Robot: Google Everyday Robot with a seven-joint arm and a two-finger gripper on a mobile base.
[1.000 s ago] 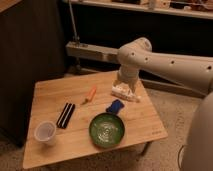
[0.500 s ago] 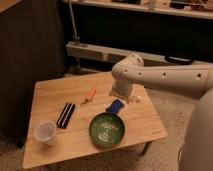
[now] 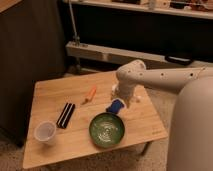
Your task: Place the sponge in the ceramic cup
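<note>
1. The small bright-blue rectangular sponge (image 3: 115,107) lies toward the right edge of the wooden table (image 3: 75,146), well apart from the pale tapered ceramic cup (image 3: 45,132) at its near left corner.
2. The gripper (image 3: 119,102) is above the sponge, jaws wide; the carry to the cup remains.

**One of each on the counter**

One counter (image 3: 50,95) carries one blue sponge (image 3: 115,106), one ceramic cup (image 3: 45,132) at 8 o'clock, one green bowl (image 3: 106,129) at 6, one black ridged bar (image 3: 65,115) and one orange stick (image 3: 90,94). One pincer (image 3: 122,100) is above the sponge, toward 3 o'clock.
</note>
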